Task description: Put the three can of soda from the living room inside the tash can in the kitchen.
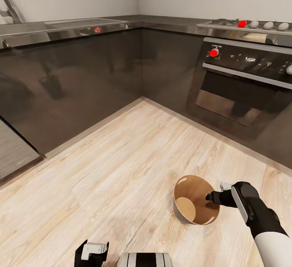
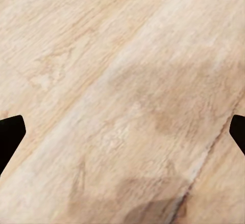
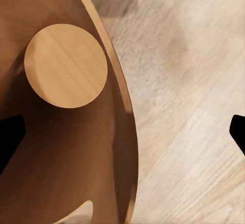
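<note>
You are in the kitchen, facing the corner where the glossy dark cabinet fronts meet under the steel counter. The built-in oven with its red knob sits at about 2 o'clock in the head view.

The tash can stands upright on the pale plank floor at roughly 5 o'clock, its mouth open toward you and its round pale bottom visible inside, with nothing lying on it. Your right tool hangs at the can's rim on the 3 o'clock side. In the right wrist view the rim curves between the two dark fingertips, which sit far apart with nothing between them, so that tool is spread wide.

Your left tool is low at 6 o'clock, beside the trunk. Its wrist view looks straight at bare planks, with the fingertips at opposite edges, wide and holding nothing.
</note>
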